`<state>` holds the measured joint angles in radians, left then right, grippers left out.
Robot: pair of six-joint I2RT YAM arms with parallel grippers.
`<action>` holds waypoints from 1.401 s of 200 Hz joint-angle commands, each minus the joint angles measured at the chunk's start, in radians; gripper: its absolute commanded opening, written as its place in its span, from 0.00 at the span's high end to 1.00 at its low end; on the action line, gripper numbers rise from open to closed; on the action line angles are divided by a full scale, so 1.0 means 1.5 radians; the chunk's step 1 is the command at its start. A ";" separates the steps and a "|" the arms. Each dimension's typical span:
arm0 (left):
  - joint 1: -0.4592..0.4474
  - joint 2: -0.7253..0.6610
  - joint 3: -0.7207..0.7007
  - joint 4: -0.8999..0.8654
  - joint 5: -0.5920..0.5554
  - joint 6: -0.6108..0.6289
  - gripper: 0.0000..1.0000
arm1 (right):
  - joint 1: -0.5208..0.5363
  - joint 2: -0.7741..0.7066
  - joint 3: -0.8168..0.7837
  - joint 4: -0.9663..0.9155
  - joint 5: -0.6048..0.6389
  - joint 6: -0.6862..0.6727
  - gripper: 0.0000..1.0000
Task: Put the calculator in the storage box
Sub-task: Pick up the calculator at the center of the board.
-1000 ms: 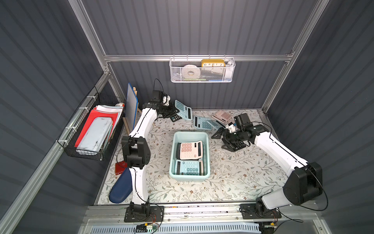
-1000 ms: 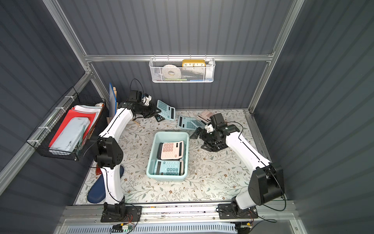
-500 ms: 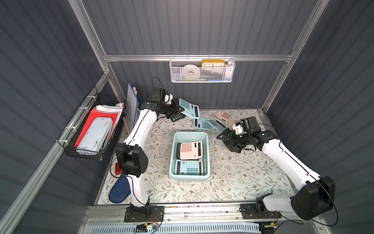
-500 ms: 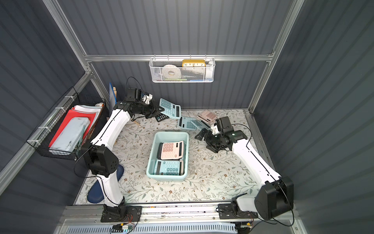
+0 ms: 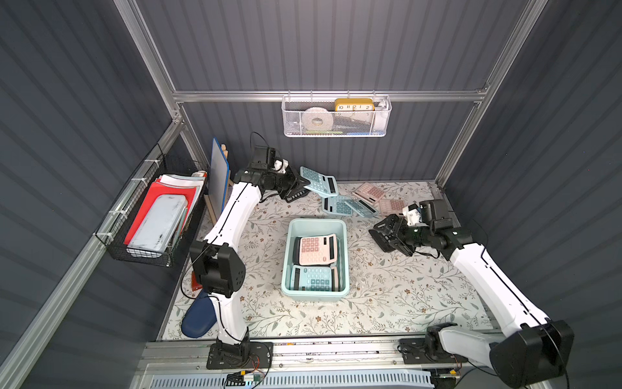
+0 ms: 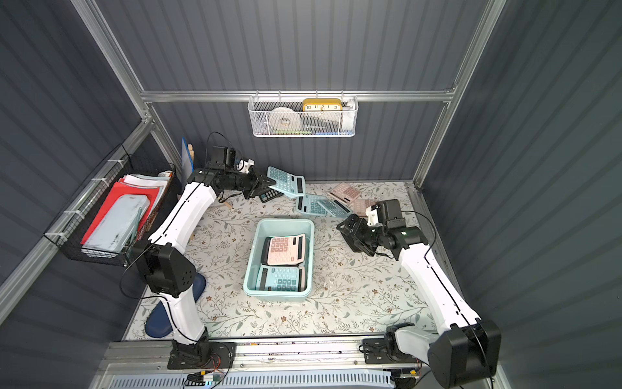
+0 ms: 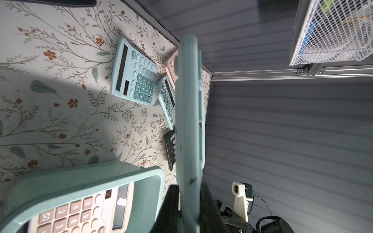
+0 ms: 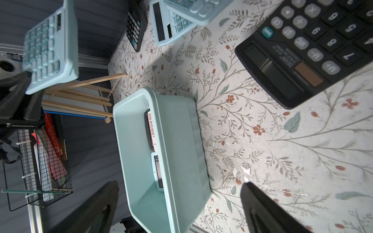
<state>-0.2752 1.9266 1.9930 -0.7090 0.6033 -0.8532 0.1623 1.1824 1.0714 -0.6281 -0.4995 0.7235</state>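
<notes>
- The left hand (image 5: 300, 183) is clamped narrow on one end of a blue calculator (image 5: 319, 180), held tilted and clear of the bench (image 5: 387, 303).
- Just under that hand, a small black calculator (image 5: 298, 196) lies on the bench.
- The storage box (image 5: 286, 259) sits between the two hands, well apart from the held calculator. Inside it lie a pink calculator (image 5: 316, 249) and a second blue calculator (image 5: 314, 279).
- Behind the box, also between the hands, lie several loose calculators (image 5: 346, 206), blue and pink.
- The right hand (image 5: 382, 235) is spread wide and holds nothing, low over the bench beside the box.
- Its wrist view shows a large black calculator (image 8: 298, 50) lying close by this hand.
</notes>
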 commanded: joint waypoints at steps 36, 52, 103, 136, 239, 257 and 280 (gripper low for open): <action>-0.042 -0.057 -0.027 0.062 0.042 -0.020 1.00 | -0.024 -0.024 0.009 -0.009 -0.078 0.035 0.01; -0.047 -0.076 -0.050 0.078 0.047 -0.023 1.00 | -0.027 -0.030 0.011 -0.008 -0.096 0.045 0.01; -0.050 -0.123 -0.108 0.102 0.062 -0.013 1.00 | -0.028 -0.052 0.013 0.070 -0.157 0.127 0.06; -0.051 -0.155 -0.161 0.112 0.065 -0.001 1.00 | -0.025 -0.044 -0.012 0.253 -0.236 0.246 0.19; -0.050 -0.208 -0.264 0.107 0.178 0.035 1.00 | 0.010 0.211 0.159 0.261 -0.272 0.227 0.27; -0.051 -0.229 -0.288 0.100 0.187 0.033 1.00 | 0.014 0.244 0.192 0.259 -0.289 0.226 0.31; -0.050 -0.248 -0.313 0.088 0.190 0.038 1.00 | 0.020 0.270 0.214 0.251 -0.303 0.221 0.39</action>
<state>-0.3500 1.6176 1.5501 -0.5606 0.8314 -0.8303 0.1799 1.5650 1.3460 -0.2489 -0.9051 1.0767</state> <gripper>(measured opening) 0.175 0.648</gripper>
